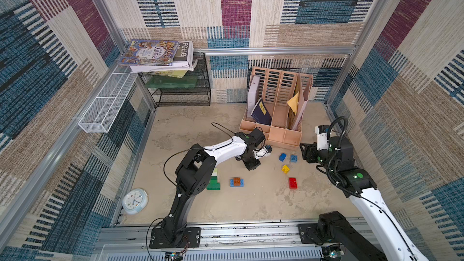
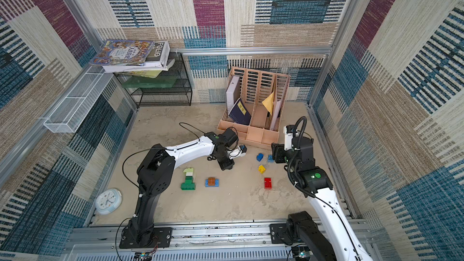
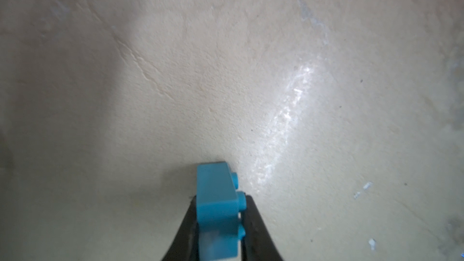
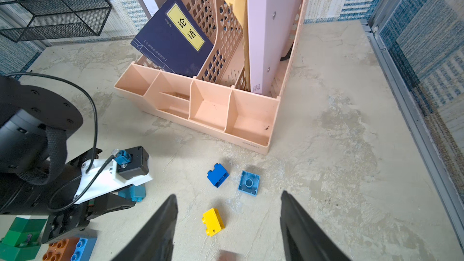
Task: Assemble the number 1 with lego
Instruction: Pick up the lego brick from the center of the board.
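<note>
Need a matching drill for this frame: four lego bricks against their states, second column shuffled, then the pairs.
1 teal brick
2 brown brick
3 light blue brick
4 yellow brick

A flipped underside up
B clamped in the left gripper
C lying free on its side
D stacked on a blue brick

Pairs: 1-B, 2-D, 3-A, 4-C

1. "FOLIO": white capitals on the dark cover of a book (image 1: 184, 52) in the stack on the rack (image 1: 185, 96), legible in both top views.
2. "论语": black characters on the yellow label of the navy book (image 4: 165, 46) in the organizer (image 4: 251, 121).
3. Picture book (image 1: 147, 52): Chinese title, too small to read reliably.
</note>
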{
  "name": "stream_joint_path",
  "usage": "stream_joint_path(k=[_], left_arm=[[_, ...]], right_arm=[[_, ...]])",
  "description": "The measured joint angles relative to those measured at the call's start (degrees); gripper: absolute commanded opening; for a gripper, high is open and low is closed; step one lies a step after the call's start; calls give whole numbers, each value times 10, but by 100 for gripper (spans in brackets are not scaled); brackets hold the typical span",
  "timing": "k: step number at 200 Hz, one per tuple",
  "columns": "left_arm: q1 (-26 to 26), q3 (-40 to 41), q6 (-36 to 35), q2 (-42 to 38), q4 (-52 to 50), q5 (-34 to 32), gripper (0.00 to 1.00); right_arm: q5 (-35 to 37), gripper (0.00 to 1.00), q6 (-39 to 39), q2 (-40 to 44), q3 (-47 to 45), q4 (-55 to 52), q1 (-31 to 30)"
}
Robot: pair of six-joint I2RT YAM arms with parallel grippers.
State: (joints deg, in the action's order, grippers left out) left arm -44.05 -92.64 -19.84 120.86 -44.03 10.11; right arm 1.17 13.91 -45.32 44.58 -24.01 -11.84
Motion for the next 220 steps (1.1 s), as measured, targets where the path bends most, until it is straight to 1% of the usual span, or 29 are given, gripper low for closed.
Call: stream_joint_path(k=[30, 45, 66, 82, 101, 116, 138, 177, 198, 220], left_arm=[[17, 38, 37, -57, 26, 9, 0], [38, 75, 79, -105, 52, 27, 0], [80, 140, 168, -181, 113, 77, 0], [103, 186, 233, -228, 157, 119, 0], [122, 225, 294, -271, 204, 180, 0], [136, 245, 337, -293, 239, 229, 0], [150, 268, 393, -314, 287, 289, 0], [152, 296, 444, -337, 342, 367, 0], [152, 308, 454, -345, 355, 390, 0], [152, 312, 466, -351, 363, 407, 0]], right_arm=[[-36, 64, -30, 2, -2, 19, -1], [-58, 65, -51, 3, -9, 40, -7], [-97, 67, -96, -3, -24, 72, -33], [-128, 71, -144, -24, -28, 90, -72], [-151, 75, -218, -63, -21, 103, -136], [-156, 76, -276, -102, -8, 113, -182], [-154, 76, -339, -161, 19, 121, -225], [-154, 73, -400, -226, 48, 163, -242], [-164, 70, -419, -249, 63, 180, -252], [-178, 65, -434, -264, 75, 191, -264]])
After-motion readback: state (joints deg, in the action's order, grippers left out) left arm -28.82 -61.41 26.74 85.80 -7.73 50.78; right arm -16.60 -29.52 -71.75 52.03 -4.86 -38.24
